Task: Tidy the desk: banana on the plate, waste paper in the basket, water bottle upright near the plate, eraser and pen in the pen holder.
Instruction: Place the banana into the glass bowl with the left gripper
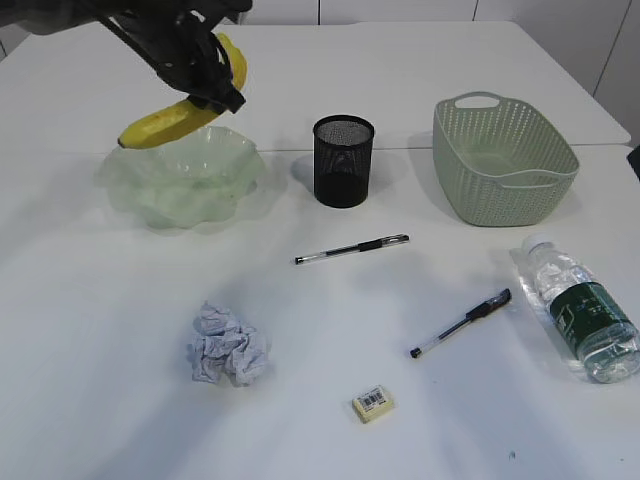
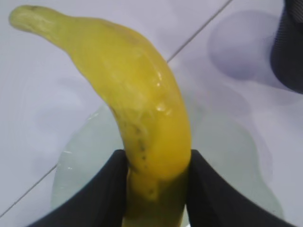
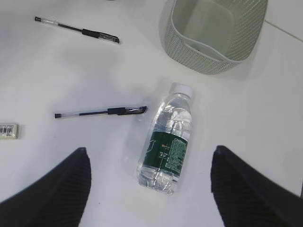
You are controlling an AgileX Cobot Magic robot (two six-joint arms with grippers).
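Note:
My left gripper [image 1: 212, 88] is shut on the yellow banana [image 1: 172, 122] and holds it in the air just above the pale-green ruffled plate [image 1: 185, 178]. Up close, the banana [image 2: 137, 99] sits pinched between both black fingers [image 2: 102, 191], with the plate [image 2: 227, 156] blurred beneath. My right gripper [image 3: 149, 163] hangs open above the desk [image 1: 100, 400], over the water bottle [image 3: 166, 139] lying on its side. Also on the desk lie the crumpled waste paper [image 1: 228, 346], the eraser [image 1: 373, 402], two pens [image 1: 352, 249] [image 1: 460, 323], the black mesh pen holder [image 1: 343, 160] and the sage-green basket [image 1: 503, 160].
The bottle [image 1: 585, 310] lies near the desk's right edge, cap toward the basket. A seam [image 1: 290, 150] runs across the tabletop behind the plate and pen holder. The right arm barely shows at the exterior view's right border.

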